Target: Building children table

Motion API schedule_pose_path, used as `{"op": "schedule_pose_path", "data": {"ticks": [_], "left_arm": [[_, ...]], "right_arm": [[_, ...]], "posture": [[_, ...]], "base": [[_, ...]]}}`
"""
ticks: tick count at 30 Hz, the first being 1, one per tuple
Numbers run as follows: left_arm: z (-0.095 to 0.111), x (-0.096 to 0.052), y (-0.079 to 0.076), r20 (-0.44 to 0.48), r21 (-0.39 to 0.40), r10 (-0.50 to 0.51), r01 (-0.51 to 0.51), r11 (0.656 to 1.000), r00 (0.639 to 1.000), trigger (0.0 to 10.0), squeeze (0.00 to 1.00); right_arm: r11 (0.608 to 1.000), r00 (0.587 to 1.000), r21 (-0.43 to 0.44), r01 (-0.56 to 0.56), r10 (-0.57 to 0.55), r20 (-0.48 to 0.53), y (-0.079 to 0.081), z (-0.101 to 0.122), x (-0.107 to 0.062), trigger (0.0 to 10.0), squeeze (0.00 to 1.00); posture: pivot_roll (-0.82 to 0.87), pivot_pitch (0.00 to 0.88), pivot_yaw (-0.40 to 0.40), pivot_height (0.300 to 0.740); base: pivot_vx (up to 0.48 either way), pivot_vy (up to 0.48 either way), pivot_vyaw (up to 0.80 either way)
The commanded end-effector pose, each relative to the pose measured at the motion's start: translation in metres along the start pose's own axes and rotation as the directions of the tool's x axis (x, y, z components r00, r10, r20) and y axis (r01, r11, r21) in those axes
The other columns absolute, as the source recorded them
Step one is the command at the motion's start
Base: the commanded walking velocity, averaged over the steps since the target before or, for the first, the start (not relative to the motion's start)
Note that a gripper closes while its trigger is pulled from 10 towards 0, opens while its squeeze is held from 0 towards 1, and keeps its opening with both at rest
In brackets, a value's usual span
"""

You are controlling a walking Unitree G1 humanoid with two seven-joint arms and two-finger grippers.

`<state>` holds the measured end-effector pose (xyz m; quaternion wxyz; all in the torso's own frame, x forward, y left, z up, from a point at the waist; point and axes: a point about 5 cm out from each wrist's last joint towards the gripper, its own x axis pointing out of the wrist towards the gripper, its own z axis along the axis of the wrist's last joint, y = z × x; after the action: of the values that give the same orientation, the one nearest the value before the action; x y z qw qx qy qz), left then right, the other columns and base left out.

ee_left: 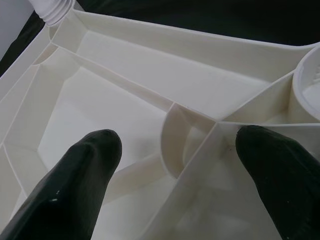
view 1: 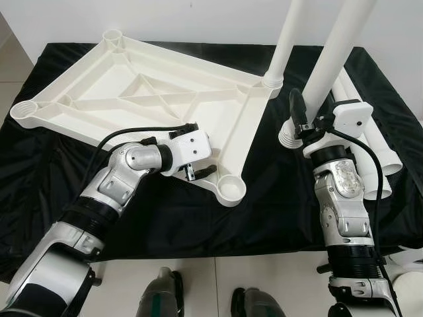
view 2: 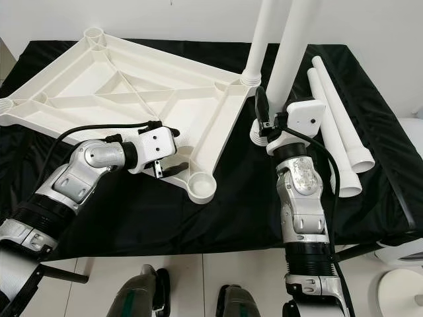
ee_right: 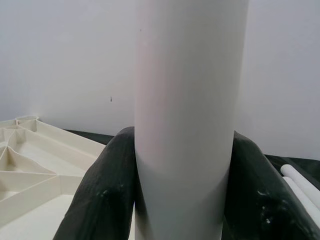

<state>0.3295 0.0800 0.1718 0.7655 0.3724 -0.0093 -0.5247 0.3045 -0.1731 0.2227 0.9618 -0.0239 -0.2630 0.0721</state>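
Note:
The white ribbed table top [view 1: 132, 92] lies upside down on a black cloth. One white leg [view 1: 284, 39] stands upright in its far right corner socket. My right gripper [view 1: 305, 117] is shut on a second white leg [view 1: 334, 53], held tilted with its threaded end [view 1: 289, 137] just above the cloth, beside the top's right edge. The right wrist view has both fingers [ee_right: 107, 190] pressed against this leg [ee_right: 190, 100]. My left gripper [view 1: 198, 172] is open at the top's near edge, close to the empty near corner socket [view 1: 231, 188]. Its fingers [ee_left: 80, 185] stand wide apart over the ribs.
Two spare white legs [view 1: 380, 152] lie on the cloth [view 1: 165, 218] at the far right. The cloth's front edge drops to a tiled floor where my feet [view 1: 162, 297] stand. A white wall rises behind the table top.

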Motion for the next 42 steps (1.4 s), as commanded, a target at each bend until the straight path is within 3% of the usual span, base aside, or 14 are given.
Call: {"op": "schedule_pose_path", "data": {"ticks": [1, 15, 23, 26, 27, 29, 32, 34, 39, 40, 42], "left_arm": [[0.005, 0.010, -0.012, 0.023, -0.013, -0.054, 0.054, 0.998, 0.998, 10.0, 0.00], [0.025, 0.031, -0.018, 0.105, -0.101, -0.003, 0.013, 0.995, 0.994, 10.0, 0.00], [0.036, 0.040, -0.011, 0.131, -0.141, 0.071, -0.052, 0.989, 0.989, 10.0, 0.00], [0.031, 0.024, 0.015, 0.111, -0.155, 0.171, -0.153, 0.976, 0.979, 10.0, 0.00], [0.031, 0.024, 0.015, 0.111, -0.155, 0.171, -0.153, 0.976, 0.979, 10.0, 0.00], [0.028, 0.007, 0.033, 0.104, -0.163, 0.231, -0.212, 0.963, 0.967, 10.0, 0.00], [0.028, -0.005, 0.042, 0.110, -0.181, 0.253, -0.231, 0.956, 0.961, 10.0, 0.00], [0.030, -0.025, 0.050, 0.148, -0.209, 0.261, -0.228, 0.951, 0.954, 10.0, 0.00], [0.035, -0.040, 0.042, 0.223, -0.229, 0.180, -0.128, 0.965, 0.958, 10.0, 0.00], [0.037, -0.042, 0.027, 0.253, -0.220, 0.096, -0.039, 0.975, 0.963, 10.0, 0.00], [0.036, -0.041, 0.020, 0.260, -0.220, 0.061, -0.002, 0.975, 0.964, 10.0, 0.00]], "right_arm": [[1.000, 1.000, 0.002, 0.026, -0.026, 0.008, -0.003, 0.002, -0.003, 10.0, 0.00], [0.999, 0.999, 0.000, 0.042, -0.042, 0.007, -0.005, 0.004, -0.007, 10.0, 0.00], [0.999, 0.999, -0.003, 0.048, -0.048, 0.005, -0.006, 0.004, -0.007, 10.0, 0.00], [0.999, 0.999, -0.003, 0.048, -0.048, 0.002, -0.006, 0.004, -0.008, 10.0, 0.00], [0.999, 0.999, -0.003, 0.048, -0.048, 0.002, -0.006, 0.004, -0.008, 10.0, 0.00], [0.999, 0.999, -0.004, 0.049, -0.049, 0.001, -0.007, 0.004, -0.009, 10.0, 0.00], [0.999, 0.999, -0.004, 0.049, -0.049, 0.000, -0.007, 0.004, -0.009, 10.0, 0.00], [0.999, 0.999, -0.003, 0.049, -0.049, -0.002, -0.007, 0.004, -0.009, 10.0, 0.00], [0.999, 0.999, 0.000, 0.046, -0.046, -0.005, -0.007, 0.003, -0.009, 10.0, 0.00], [0.999, 0.999, 0.008, 0.042, -0.042, -0.006, -0.006, 0.003, -0.008, 10.0, 0.00], [0.999, 0.999, 0.015, 0.042, -0.042, -0.008, -0.006, 0.002, -0.008, 10.0, 0.00]], "posture": [[0.03, 0.110, 0.035, 0.740], [0.02, 0.117, 0.043, 0.740], [0.02, 0.123, 0.042, 0.740], [0.02, 0.129, 0.041, 0.740], [0.02, 0.129, 0.041, 0.740], [0.02, 0.132, 0.042, 0.740], [0.02, 0.134, 0.040, 0.740], [0.03, 0.134, 0.038, 0.740], [0.04, 0.131, 0.029, 0.740], [0.04, 0.129, 0.025, 0.740], [0.04, 0.128, 0.022, 0.740]], "base": [[0.000, 0.000, 0.00], [0.000, 0.000, 0.00], [0.000, 0.000, 0.00], [0.000, 0.000, 0.00], [0.000, 0.000, 0.00], [0.000, 0.000, 0.00], [0.000, 0.000, 0.00], [0.000, 0.000, 0.00], [0.000, 0.000, 0.00], [0.000, 0.000, 0.00], [0.000, 0.000, 0.00]]}}
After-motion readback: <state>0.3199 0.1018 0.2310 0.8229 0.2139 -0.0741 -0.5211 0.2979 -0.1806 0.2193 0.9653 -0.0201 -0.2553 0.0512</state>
